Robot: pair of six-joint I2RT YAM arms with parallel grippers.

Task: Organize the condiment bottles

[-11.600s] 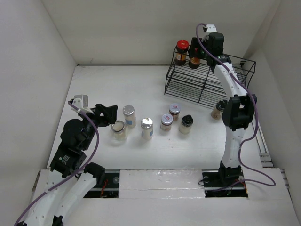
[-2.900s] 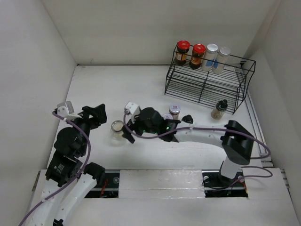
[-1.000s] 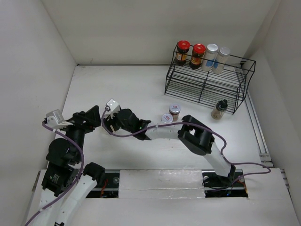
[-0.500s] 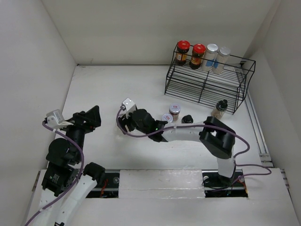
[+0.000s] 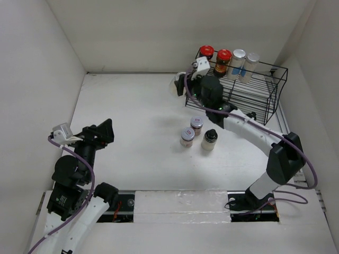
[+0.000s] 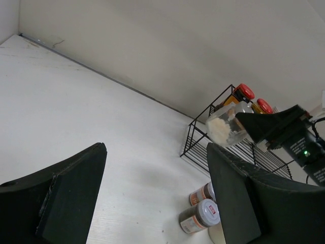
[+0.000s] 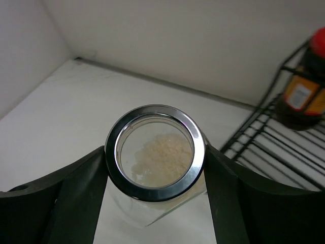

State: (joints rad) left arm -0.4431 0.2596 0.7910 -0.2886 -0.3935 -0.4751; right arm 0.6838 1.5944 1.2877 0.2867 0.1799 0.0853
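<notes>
Right claw (image 7: 155,158) is clamped on a pale glass jar with a silver-ringed lid (image 7: 155,152), one finger pressed to each side. Left claw (image 6: 152,195) gapes wide and empty at the near left. The jar hangs in the air just off the left end of the black wire rack (image 5: 249,95), at the far right of the white counter (image 5: 132,106). We judge the step in hand to be carrying it onto the rack. To do it well: lift clear of the top wire, come in past the two dark red-lidded jars (image 5: 223,57) without brushing them, and let go only once the base sits on the wires. Only the top view shows all three small jars (image 5: 187,136) on the counter on the rack's near side. Only the right wrist view shows pale grains through the lid. The left wrist view gives us the side profile: jar well off the counter.
</notes>
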